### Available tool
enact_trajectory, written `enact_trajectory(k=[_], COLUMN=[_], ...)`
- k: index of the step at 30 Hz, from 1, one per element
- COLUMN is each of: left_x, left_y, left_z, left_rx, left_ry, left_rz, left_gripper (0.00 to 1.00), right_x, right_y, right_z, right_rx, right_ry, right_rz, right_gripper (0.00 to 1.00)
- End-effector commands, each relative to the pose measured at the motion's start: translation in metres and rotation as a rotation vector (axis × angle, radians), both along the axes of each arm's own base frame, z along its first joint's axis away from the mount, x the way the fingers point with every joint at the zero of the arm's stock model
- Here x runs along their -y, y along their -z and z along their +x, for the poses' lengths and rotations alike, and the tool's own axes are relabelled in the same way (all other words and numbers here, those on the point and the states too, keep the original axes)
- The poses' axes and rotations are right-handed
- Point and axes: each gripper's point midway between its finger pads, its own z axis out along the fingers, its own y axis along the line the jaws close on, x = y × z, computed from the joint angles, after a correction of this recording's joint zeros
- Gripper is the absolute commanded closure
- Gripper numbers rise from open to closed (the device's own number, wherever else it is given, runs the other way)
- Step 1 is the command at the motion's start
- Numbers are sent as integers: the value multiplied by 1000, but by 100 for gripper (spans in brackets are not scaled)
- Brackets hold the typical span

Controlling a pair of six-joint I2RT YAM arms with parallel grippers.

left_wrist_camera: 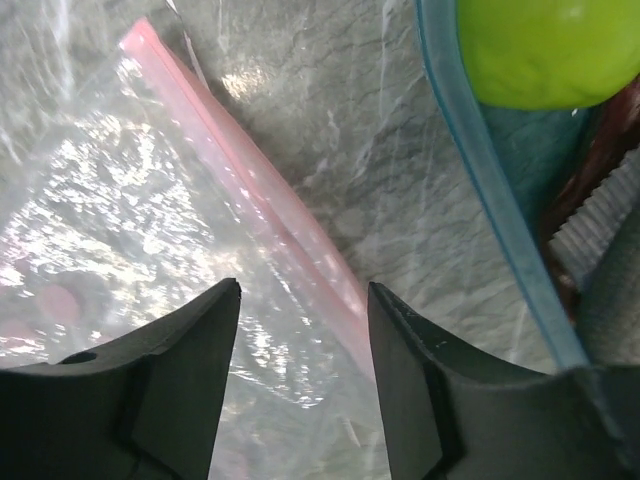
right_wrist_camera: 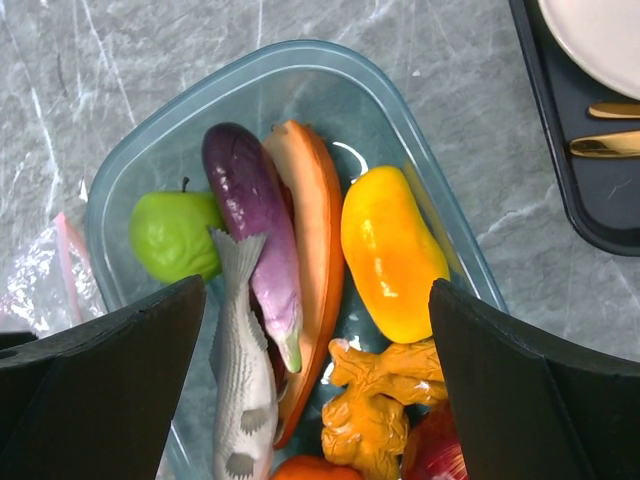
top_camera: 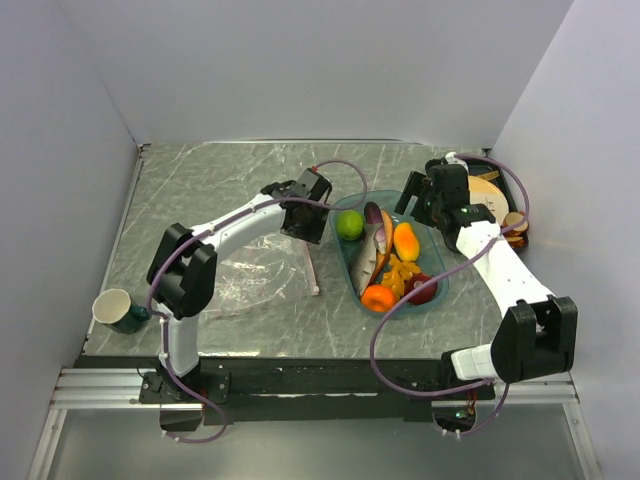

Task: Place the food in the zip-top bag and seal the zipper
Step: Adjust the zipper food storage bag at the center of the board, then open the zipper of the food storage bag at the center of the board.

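The food lies in a teal tray (top_camera: 437, 285): a green fruit (right_wrist_camera: 172, 233), a purple eggplant (right_wrist_camera: 250, 210), a grey fish (right_wrist_camera: 243, 380), a yellow-orange fruit (right_wrist_camera: 390, 250), a knobbly orange-yellow piece (right_wrist_camera: 385, 400), an orange (top_camera: 378, 297) and a dark red apple (top_camera: 422, 290). My right gripper (right_wrist_camera: 318, 290) hangs wide open above them, holding nothing. The clear zip-top bag (top_camera: 250, 275) lies flat on the table left of the tray. Its pink zipper (left_wrist_camera: 250, 180) runs diagonally under my left gripper (left_wrist_camera: 303, 290), whose jaws stand apart just over the bag with nothing between them.
A black tray (top_camera: 500, 190) with a beige plate (right_wrist_camera: 600, 30) and gold cutlery (right_wrist_camera: 605, 145) sits at the far right. A white-and-green cup (top_camera: 118, 310) stands at the near left corner. White walls enclose the marble table (top_camera: 220, 180).
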Motion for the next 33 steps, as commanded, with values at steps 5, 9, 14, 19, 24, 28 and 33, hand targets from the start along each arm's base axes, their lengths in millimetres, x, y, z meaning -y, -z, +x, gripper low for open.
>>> enact_trajectory(k=[5, 9, 14, 19, 24, 28, 33], left_x=[29, 33, 29, 26, 24, 19, 10], left_y=[4, 13, 21, 16, -10, -19, -28], left_z=[-7, -6, -2, -3, -3, -4, -2], left_rx=[-63, -89, -100, -96, -50, -32, 20], left_ry=[-227, -279, -337, -361, -358, -376, -411], left_rz=[-132, -143, -146, -174, -223, -225, -213], left_gripper=[37, 43, 46, 48, 41, 43, 40], right_x=[7, 11, 17, 22, 25, 27, 23], right_y=[-23, -22, -21, -20, -15, -13, -10], right_z=[17, 17, 16, 14, 13, 14, 14], right_rx=[67, 67, 65, 66, 56, 57, 47], right_ry=[4, 6, 9, 14, 20, 30, 6], right_rz=[5, 1, -2, 0, 9, 15, 27], right_gripper=[0, 0, 0, 0, 0, 0, 0])
